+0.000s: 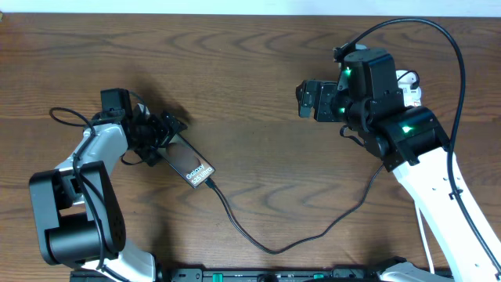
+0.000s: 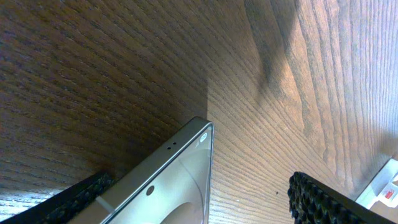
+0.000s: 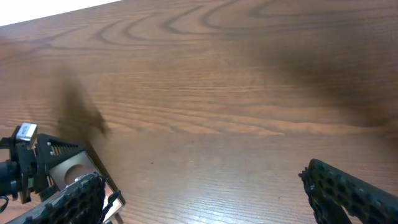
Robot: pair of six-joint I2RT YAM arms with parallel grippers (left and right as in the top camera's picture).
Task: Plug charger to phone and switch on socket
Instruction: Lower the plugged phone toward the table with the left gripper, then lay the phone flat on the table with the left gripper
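Black, thin charger cable (image 1: 272,251) looks to us already seated in the slim brown-screened phone (image 1: 193,168), left of centre. The left fingers (image 2: 74,202) straddle its end, spread wide, gripping nothing. The right fingers (image 3: 348,186) gape empty. We judge the white socket strip (image 1: 407,80), upper right, still unswitched.

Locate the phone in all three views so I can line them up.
Overhead: the phone lies left of centre, tilted, with the cable meeting its lower-right end.
Left wrist: the phone is at bottom centre, one corner pointing up.
Right wrist: the phone is at lower left, partly hidden.
Shared landmark: the left pincer, open and right at the phone in all three.
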